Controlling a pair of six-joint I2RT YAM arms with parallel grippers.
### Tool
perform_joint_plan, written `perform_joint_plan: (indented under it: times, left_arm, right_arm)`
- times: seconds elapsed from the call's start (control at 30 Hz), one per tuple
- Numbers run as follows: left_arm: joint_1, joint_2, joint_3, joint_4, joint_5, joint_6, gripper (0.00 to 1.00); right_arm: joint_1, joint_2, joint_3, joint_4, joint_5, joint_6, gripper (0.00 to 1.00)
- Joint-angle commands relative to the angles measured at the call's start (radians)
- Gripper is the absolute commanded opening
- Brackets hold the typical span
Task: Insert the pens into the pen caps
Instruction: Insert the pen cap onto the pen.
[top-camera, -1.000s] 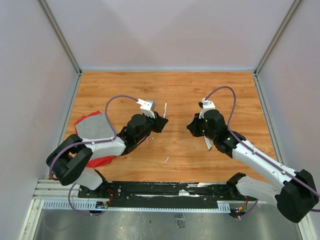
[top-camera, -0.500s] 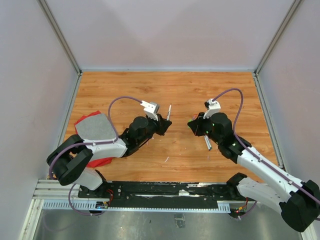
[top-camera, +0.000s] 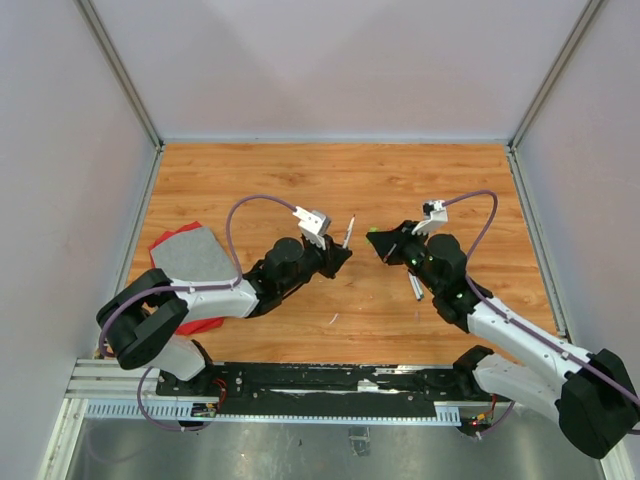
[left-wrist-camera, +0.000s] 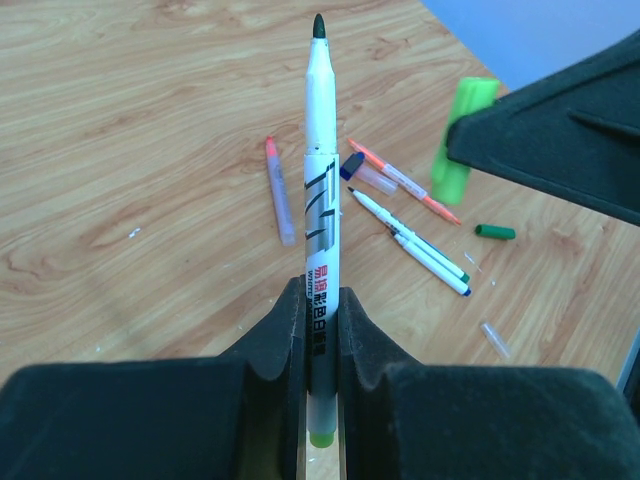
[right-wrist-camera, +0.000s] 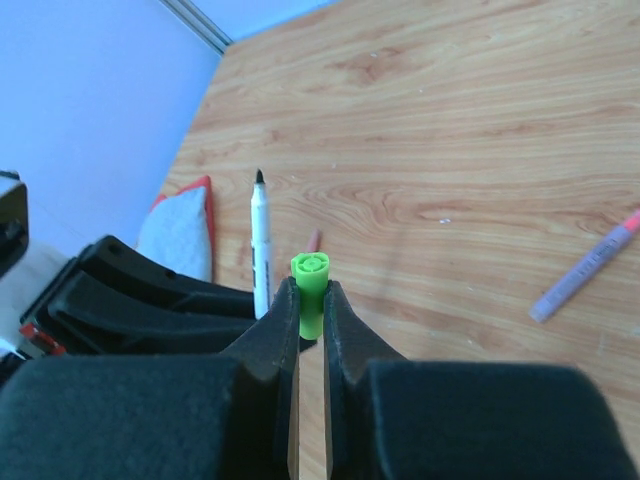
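I see a grey rounded fabric pad (top-camera: 188, 255) lying on a crumpled red cloth (top-camera: 162, 244) at the left edge of the wood-grain tabletop (top-camera: 340, 180).

We take this for a robotics lab test cell. A wood-grain laminate desk (top-camera: 340, 180) fills the middle of the top view. It is boxed in by plain pale panel walls (top-camera: 340, 60) held in silver aluminium frame posts (top-camera: 120, 72). Along the bottom edge, a black metal mounting rail (top-camera: 330, 378) carries one white-and-black robot arm at lower left (top-camera: 215, 295) and another at lower right (top-camera: 520, 335), both trailing thin purple cables (top-camera: 250, 197).
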Motion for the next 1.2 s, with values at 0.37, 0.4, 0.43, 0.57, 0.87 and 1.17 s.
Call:
perform_joint_plan:
  times: [0.37,0.4,0.43,0.57,0.87,1.17]
  left_arm:
    - [-0.050,0.023,0.063,-0.007,-0.025,0.073,0.00]
    - [-0.052,0.022,0.064,-0.009,-0.029,0.074,0.00]
    - [-0.052,0.020,0.064,-0.011,-0.034,0.075,0.01]
    - [-0.055,0.017,0.065,-0.016,-0.044,0.075,0.01]
    - [-0.062,0.013,0.069,-0.022,-0.052,0.083,0.01]
    - [-0.064,0.011,0.060,-0.003,-0.014,0.101,0.00]
  right_arm:
    - [-0.026,0.081,0.025,0.271,0.052,0.035,0.01]
    - [-0.027,0.083,0.029,0.272,0.052,0.036,0.01]
    - [-0.029,0.086,0.033,0.273,0.053,0.037,0.01]
    - [-0.033,0.090,0.037,0.290,0.060,0.040,0.01]
    - [-0.052,0.095,0.056,0.289,0.069,0.047,0.01]
    - [-0.089,0.112,0.093,0.273,-0.018,0.075,0.01]
